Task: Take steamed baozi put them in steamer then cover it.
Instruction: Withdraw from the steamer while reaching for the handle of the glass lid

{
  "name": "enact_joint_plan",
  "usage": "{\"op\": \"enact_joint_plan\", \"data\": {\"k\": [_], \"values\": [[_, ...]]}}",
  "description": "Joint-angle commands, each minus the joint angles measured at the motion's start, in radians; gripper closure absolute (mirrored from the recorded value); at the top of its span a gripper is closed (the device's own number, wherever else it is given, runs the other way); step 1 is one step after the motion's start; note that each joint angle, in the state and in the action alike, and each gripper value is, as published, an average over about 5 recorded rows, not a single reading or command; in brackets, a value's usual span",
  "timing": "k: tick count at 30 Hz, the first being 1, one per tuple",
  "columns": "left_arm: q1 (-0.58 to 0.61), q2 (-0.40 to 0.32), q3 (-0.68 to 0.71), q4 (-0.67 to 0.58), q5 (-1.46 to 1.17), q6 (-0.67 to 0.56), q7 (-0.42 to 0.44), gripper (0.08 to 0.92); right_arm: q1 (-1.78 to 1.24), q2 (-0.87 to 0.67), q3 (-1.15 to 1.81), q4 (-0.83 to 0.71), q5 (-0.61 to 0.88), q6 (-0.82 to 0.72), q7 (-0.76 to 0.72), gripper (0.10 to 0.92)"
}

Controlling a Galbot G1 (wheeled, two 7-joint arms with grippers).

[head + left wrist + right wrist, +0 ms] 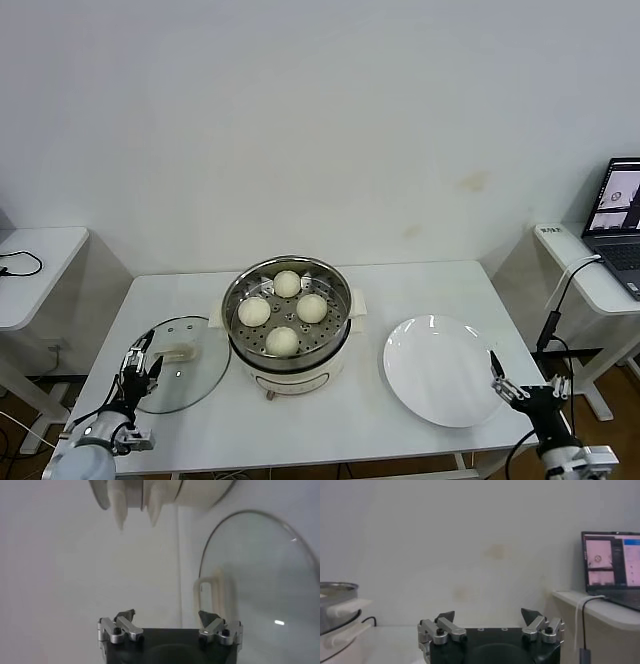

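The left gripper [142,362] is hanging open just beside the lid [185,378], which is lying flat on the table [420,290]; the right gripper [512,388] is idling open by the plate [440,370]. All four buns [283,340] are sitting in the steamer [287,320]. The lid's low handle [176,352] risks slipping from a shallow pinch.

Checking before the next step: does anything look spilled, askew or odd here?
Nothing stands out. Four baozi sit neatly in the steamer, and the lid lies flat on the table beside it.
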Motion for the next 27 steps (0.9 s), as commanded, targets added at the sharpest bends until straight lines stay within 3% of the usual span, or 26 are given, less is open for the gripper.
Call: {"op": "enact_joint_plan", "data": {"k": [1,27], "values": [[-0.077,0.012,0.025,0.083,0.028,-0.001,0.006,0.177,-0.032,0.021,0.021,0.015,-0.003,0.004,-0.003,0.202],[-0.201,-0.01,0.097,0.164,0.029,0.008,0.035,0.177,-0.048,0.07,-0.014,0.017,-0.042,0.016,-0.009,0.202]]}}
